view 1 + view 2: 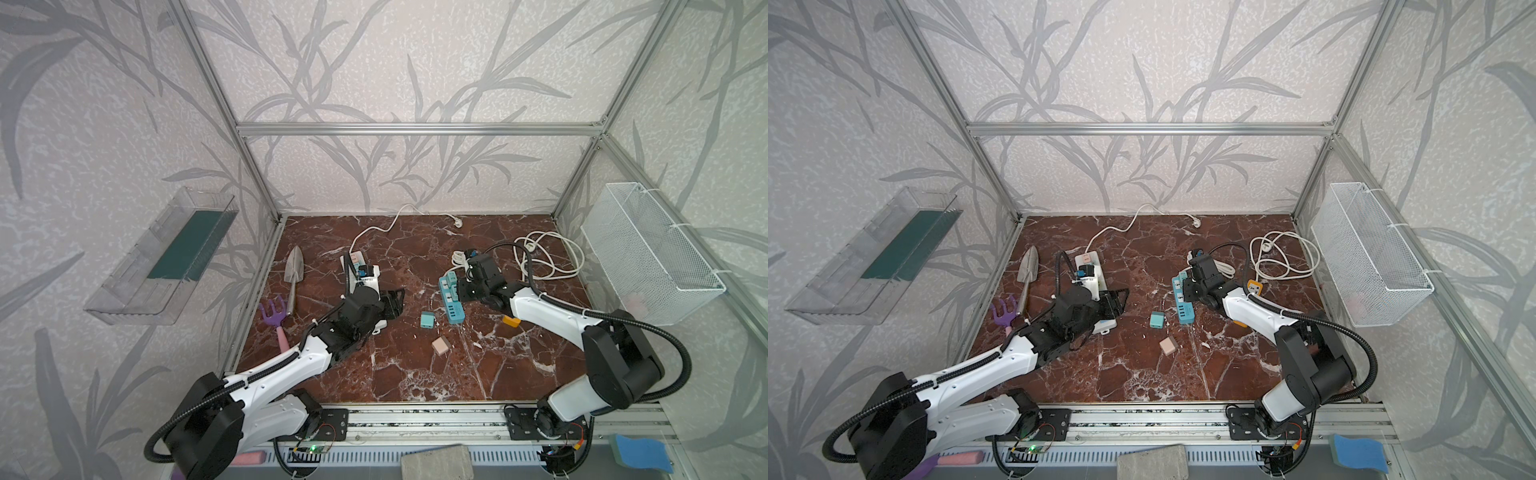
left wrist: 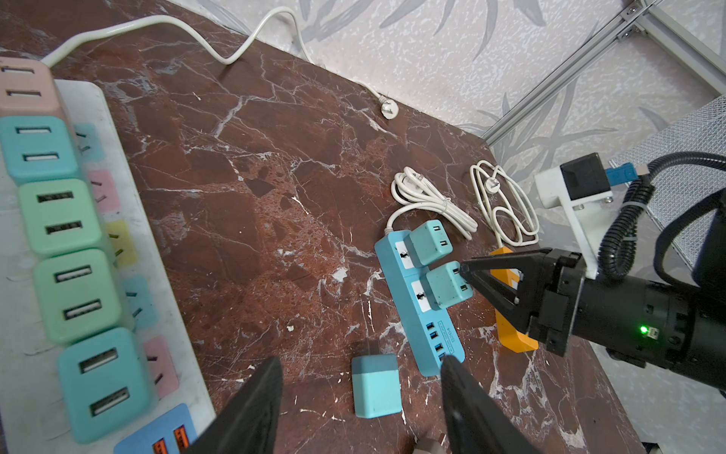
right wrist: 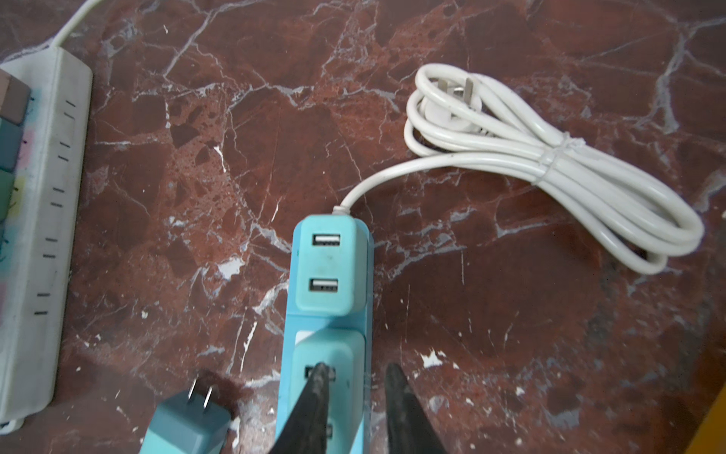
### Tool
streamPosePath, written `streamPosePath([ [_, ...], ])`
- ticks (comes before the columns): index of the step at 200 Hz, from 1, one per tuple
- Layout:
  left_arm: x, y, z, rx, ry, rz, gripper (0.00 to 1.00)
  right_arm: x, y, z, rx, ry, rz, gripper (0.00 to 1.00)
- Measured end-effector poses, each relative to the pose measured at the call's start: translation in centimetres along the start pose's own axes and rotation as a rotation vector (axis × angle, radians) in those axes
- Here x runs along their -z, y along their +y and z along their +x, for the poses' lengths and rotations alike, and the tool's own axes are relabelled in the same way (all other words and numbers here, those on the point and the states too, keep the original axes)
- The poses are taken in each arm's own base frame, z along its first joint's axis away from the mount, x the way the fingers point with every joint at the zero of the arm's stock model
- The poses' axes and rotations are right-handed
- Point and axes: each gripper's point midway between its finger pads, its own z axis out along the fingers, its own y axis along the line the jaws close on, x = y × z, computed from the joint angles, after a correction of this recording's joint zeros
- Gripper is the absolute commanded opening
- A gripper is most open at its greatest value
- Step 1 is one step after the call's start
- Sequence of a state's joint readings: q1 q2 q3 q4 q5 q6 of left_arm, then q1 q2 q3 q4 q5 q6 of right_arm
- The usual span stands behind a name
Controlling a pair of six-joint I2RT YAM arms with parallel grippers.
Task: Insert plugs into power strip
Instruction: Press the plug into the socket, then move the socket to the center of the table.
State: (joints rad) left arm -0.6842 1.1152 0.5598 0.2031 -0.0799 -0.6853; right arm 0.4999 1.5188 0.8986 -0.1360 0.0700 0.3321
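Note:
A blue power strip (image 1: 452,305) (image 2: 416,314) lies right of centre with two teal plugs (image 2: 428,241) (image 2: 446,285) seated in it. My right gripper (image 3: 357,367) (image 2: 463,269) is partly open, its tips close to the nearer seated plug (image 3: 330,350). A white power strip (image 1: 1090,266) (image 2: 23,408) on the left holds several plugs in pink, teal and green (image 2: 59,214). Beside it my left gripper (image 2: 359,363) (image 1: 395,301) hangs open and empty above a loose teal plug (image 1: 427,320) (image 2: 376,387). A loose pink plug (image 1: 441,345) lies nearer the front.
A trowel (image 1: 294,270) and a purple hand rake (image 1: 274,316) lie at the left edge. An orange power strip (image 2: 510,334) and coiled white cords (image 1: 548,257) sit behind my right arm. On the right wall hangs a wire basket (image 1: 652,253), on the left wall a clear tray (image 1: 166,253).

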Motion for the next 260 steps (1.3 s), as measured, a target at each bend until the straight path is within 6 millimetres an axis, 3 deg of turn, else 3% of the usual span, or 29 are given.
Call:
streamPosePath([
  [38, 0.0, 0.0, 0.1, 0.000, 0.003, 0.001, 0.65, 2.4, 0.3, -1.6, 0.001, -0.056, -0.015, 0.38],
  [62, 0.1, -0.1, 0.0, 0.001, 0.001, 0.003, 0.64, 3.4, 0.4, -1.0, -0.023, -0.052, -0.035, 0.34],
  [91, 0.2, -0.2, -0.2, 0.008, -0.005, 0.008, 0.64, 4.7, -0.3, 3.8, -0.077, 0.005, -0.071, 0.45],
  [112, 0.2, -0.2, -0.1, 0.011, -0.001, 0.011, 0.65, 5.2, -0.3, 7.8, -0.103, 0.070, -0.097, 0.46],
  [154, -0.3, -0.2, 0.6, 0.022, 0.026, 0.017, 0.64, 4.2, 0.3, 11.6, -0.155, 0.159, -0.132, 0.46],
  [216, -0.4, -0.1, 0.7, 0.023, 0.032, 0.012, 0.64, -0.2, -0.4, 11.7, -0.200, 0.166, -0.060, 0.43],
  [260, -0.4, 0.2, 0.9, 0.018, 0.035, -0.002, 0.64, -2.6, -1.7, 8.5, -0.247, 0.088, 0.011, 0.42],
])
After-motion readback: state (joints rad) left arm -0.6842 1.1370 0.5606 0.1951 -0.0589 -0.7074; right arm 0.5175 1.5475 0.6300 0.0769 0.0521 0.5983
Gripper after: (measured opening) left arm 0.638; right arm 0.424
